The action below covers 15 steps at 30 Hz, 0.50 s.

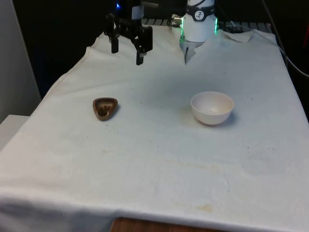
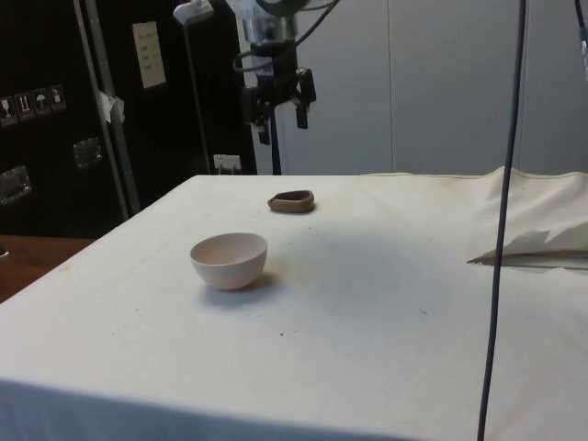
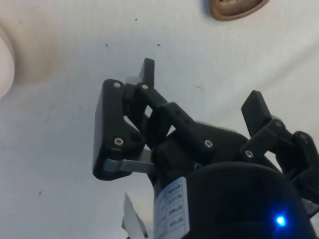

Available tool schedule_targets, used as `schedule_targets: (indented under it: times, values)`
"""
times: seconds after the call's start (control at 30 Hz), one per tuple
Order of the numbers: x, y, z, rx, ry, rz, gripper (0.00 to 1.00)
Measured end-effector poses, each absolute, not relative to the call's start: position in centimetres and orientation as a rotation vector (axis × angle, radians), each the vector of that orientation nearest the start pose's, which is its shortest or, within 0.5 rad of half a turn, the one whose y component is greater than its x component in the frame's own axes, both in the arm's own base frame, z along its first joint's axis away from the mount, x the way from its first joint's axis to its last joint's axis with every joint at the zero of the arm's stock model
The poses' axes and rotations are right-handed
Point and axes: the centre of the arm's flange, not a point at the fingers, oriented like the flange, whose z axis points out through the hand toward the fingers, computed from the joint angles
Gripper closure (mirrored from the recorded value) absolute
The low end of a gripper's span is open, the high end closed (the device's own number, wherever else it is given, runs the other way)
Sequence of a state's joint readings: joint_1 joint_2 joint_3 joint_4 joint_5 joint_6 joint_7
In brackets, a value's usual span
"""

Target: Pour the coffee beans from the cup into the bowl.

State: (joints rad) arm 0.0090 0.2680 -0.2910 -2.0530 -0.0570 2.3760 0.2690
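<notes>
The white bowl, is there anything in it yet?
Empty: the bowl shows a bare pale inside, while the cup sits apart on the cloth.

The matte black two-finger gripper (image 1: 127,55) is built of angular linked bars joined by small silver screws, with a white printed label on its rounded body. Upper right of centre in the front view, the glossy white arm base (image 1: 199,21) wears a black band and green lights.
</notes>
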Motion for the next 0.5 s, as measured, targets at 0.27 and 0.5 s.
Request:
schedule_targets:
  times: [0.27,0.5]
  values:
    - [56.7,-16.4,30.8,-3.152,0.864,-0.104,0.00]
    - [56.2,-16.6,29.8,-3.145,0.928,-0.110,0.00]
